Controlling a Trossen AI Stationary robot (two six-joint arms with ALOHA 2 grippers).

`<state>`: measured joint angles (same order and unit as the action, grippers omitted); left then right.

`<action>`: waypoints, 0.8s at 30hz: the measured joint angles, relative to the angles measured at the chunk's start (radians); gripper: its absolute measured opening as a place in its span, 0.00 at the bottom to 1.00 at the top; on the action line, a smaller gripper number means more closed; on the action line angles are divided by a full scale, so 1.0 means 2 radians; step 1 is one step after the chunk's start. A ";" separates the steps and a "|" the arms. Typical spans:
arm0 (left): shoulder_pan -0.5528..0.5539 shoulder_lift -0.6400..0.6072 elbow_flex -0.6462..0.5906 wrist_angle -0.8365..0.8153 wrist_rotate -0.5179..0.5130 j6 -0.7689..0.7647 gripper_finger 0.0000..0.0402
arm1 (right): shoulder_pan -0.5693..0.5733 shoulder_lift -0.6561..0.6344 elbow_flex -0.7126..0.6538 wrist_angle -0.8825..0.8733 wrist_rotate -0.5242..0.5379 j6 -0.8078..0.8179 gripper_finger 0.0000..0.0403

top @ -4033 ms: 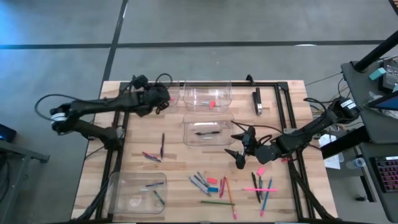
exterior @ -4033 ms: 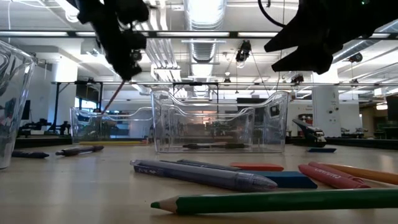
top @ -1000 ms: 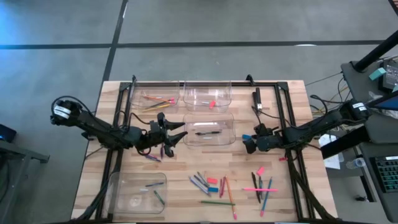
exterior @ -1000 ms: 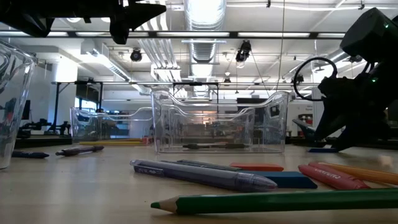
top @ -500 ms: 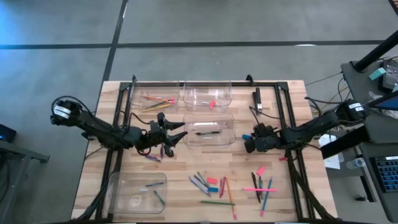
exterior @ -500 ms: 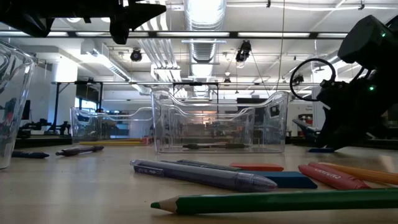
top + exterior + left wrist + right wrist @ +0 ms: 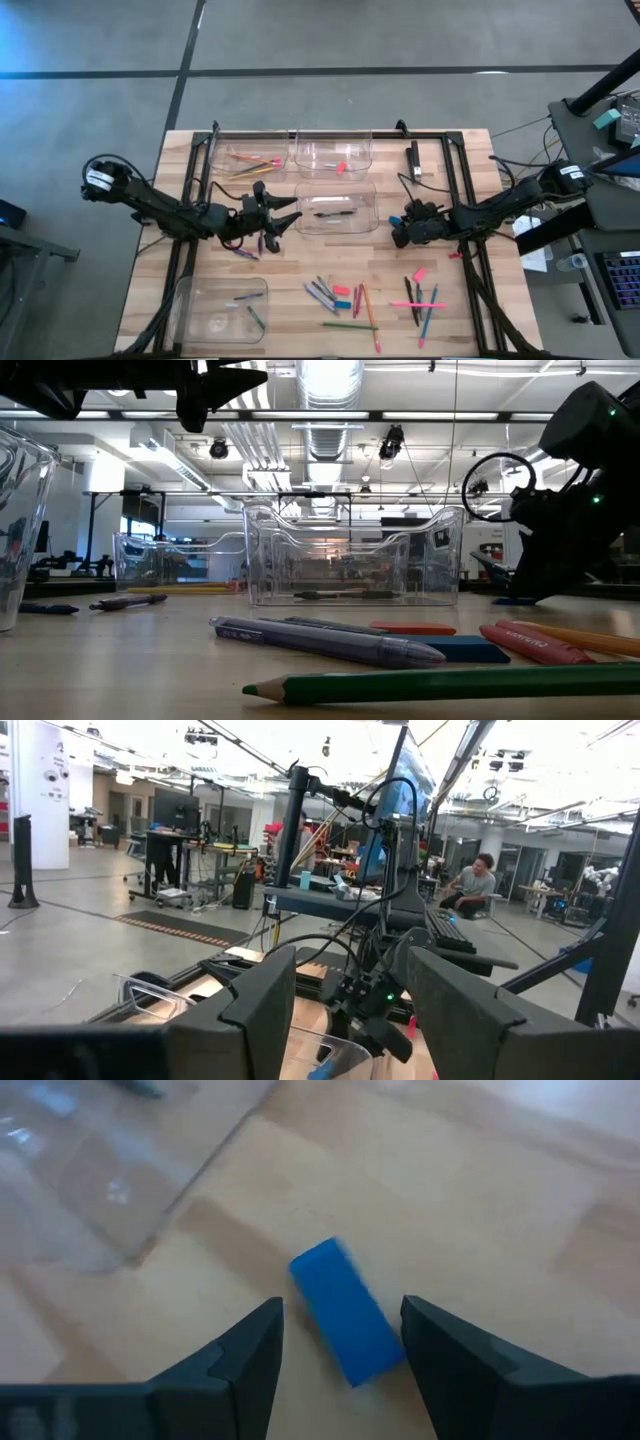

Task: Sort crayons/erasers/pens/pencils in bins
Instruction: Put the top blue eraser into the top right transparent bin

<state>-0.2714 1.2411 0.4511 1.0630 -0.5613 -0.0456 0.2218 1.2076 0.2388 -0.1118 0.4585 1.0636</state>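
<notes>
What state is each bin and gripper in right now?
Back-left bin: holds pencils.
Back-middle bin: holds a red-pink eraser.
Centre bin: holds a dark pen.
Front-left bin: holds crayons.
Left gripper: open, empty.
Right gripper: around the blue eraser, not visibly clamped.

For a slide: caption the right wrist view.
Right gripper straddles a blue eraser on the table, beside a bin.

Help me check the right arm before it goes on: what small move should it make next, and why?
Probably close the right pincer the rest of the way on the blue eraser. The block lies on the bare wood between its two fingers, with gaps showing on both sides, beside the middle bin. Lifting now would likely leave it behind.
</notes>
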 joint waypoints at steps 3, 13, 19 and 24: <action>0.000 0.000 0.000 0.000 0.000 0.000 0.44 | 0.000 0.000 0.005 -0.001 -0.009 -0.012 0.48; 0.000 0.000 0.000 0.000 0.000 0.000 0.44 | 0.000 0.000 0.009 -0.004 -0.018 -0.027 0.48; 0.000 0.000 0.000 -0.001 0.000 0.000 0.44 | 0.000 0.000 0.009 -0.008 -0.012 -0.031 0.35; 0.000 0.000 0.000 -0.001 0.000 0.000 0.44 | 0.000 0.000 0.009 -0.007 -0.010 -0.033 0.22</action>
<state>-0.2714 1.2411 0.4511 1.0611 -0.5615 -0.0456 0.2222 1.2083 0.2577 -0.1257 0.4377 0.9970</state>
